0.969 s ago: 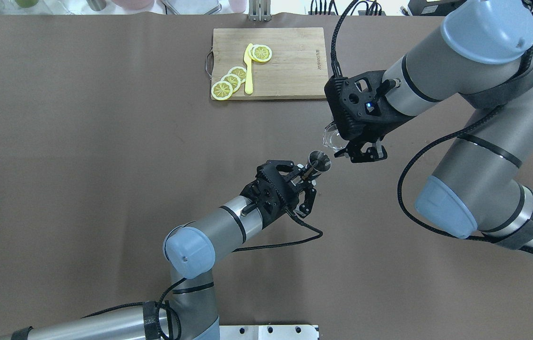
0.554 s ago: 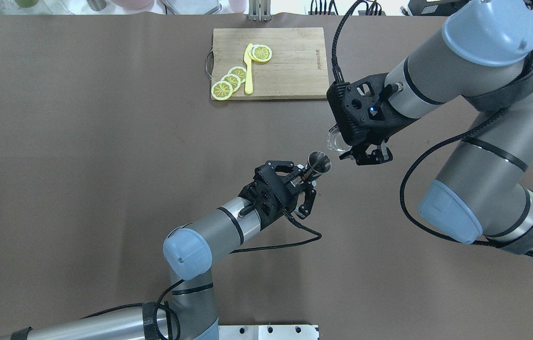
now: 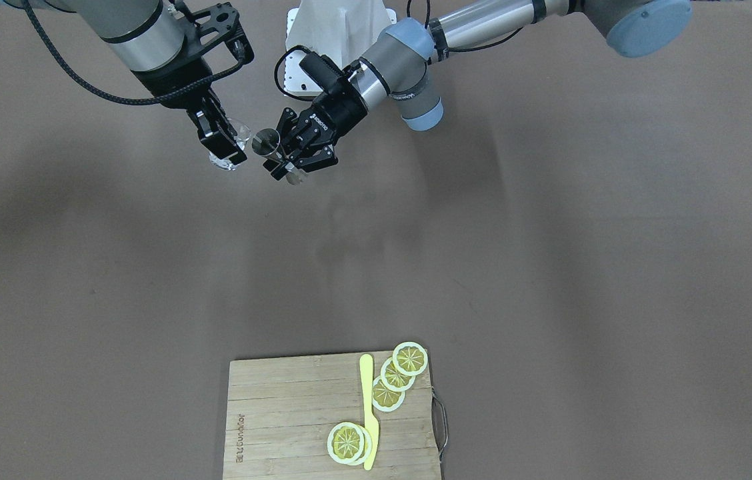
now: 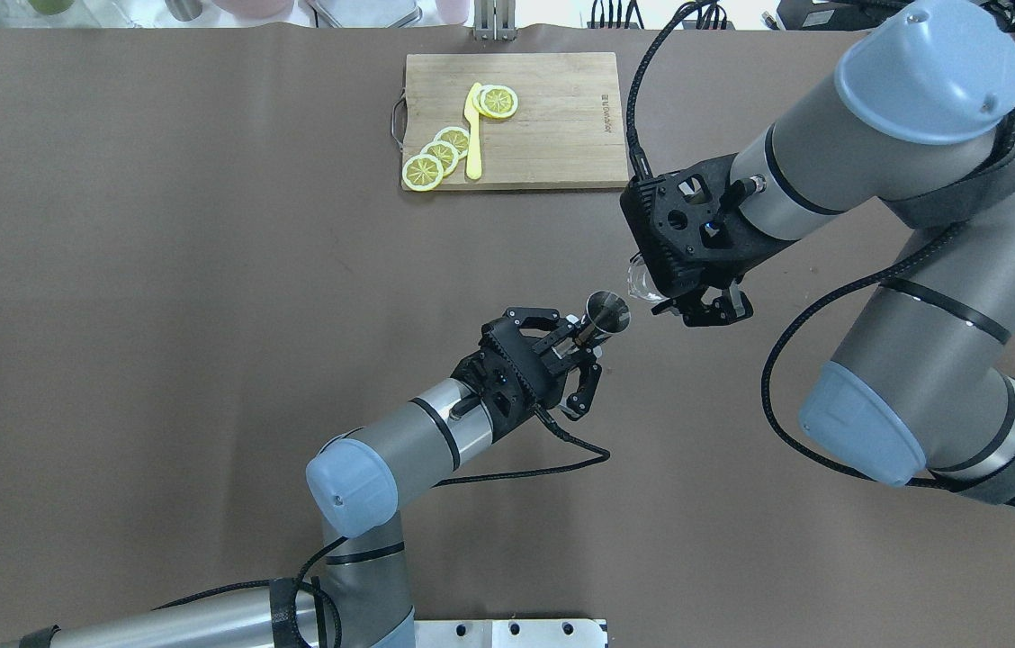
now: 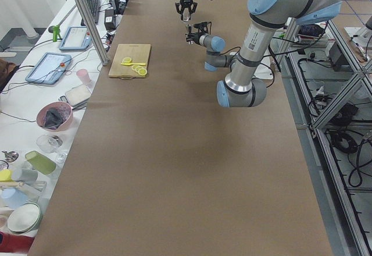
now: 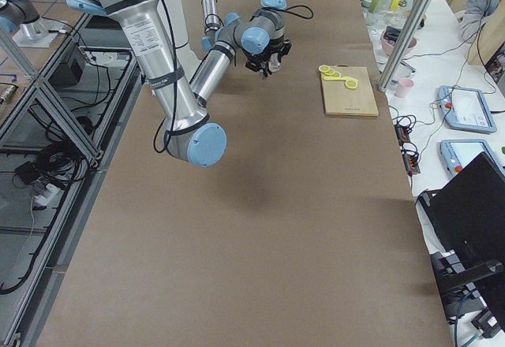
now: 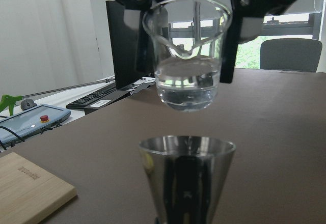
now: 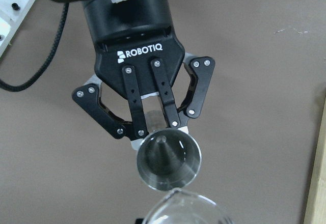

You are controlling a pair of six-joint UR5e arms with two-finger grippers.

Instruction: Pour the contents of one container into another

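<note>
My right end effector [image 3: 221, 141] is clenched on a glass beaker [image 7: 188, 56] part full of clear liquid. It hangs level just above the mouth of the steel jigger [image 7: 186, 175], not touching it. My left end effector [image 8: 155, 127] grasps the jigger at its waist, mouth up. To pour well, I judge I should bring the spout over the jigger's centre, tip slowly, hold the jigger level and stop short of its brim. There is one beaker and one jigger. Well beyond both on the counter [image 4: 157, 270] lies one cutting board [image 4: 552, 126] with one yellow knife [image 4: 473, 135] and, by my count, five lemon slices [image 4: 423, 172].
</note>
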